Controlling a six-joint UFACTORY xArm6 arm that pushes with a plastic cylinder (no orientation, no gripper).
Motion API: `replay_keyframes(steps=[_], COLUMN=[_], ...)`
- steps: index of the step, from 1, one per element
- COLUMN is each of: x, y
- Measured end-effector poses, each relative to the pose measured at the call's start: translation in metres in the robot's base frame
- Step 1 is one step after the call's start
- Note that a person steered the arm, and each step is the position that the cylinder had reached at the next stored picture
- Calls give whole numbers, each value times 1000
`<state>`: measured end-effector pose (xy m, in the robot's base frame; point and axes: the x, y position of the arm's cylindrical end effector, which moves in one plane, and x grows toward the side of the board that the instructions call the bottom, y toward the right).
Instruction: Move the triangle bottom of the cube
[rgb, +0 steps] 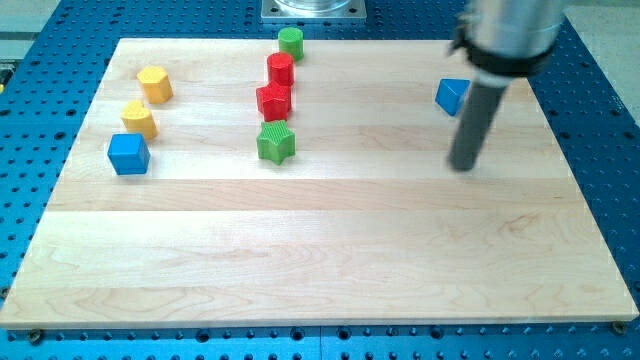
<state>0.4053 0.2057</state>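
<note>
Blue triangle (452, 95) just left of my tip (463, 166), blue cube (128, 153) far left

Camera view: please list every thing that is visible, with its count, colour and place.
Board: one, light wood, fills most of the view, on a blue perforated table.
Blue cube: one, blue, the view's left.
Blue triangle: one, blue, the view's upper right, partly behind the rod.
Yellow blocks: two, yellow, upper left, one above the other; shapes unclear.
Green cylinder: one, green, top centre.
Red cylinder: one, red, just below the green cylinder.
Red star: one, red, below the red cylinder.
Green star: one, green, below the red star.
My tip: one, dark, just below and right of the blue triangle.
</note>
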Motion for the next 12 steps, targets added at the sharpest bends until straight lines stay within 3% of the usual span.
replay_keyframes(steps=[1, 2, 4, 5, 6, 7, 8, 10, 12], x=[-89, -92, 41, 33, -4, 21, -11, -28, 49], y=[15, -20, -258, -217, -213, -227, -262, -349, -369])
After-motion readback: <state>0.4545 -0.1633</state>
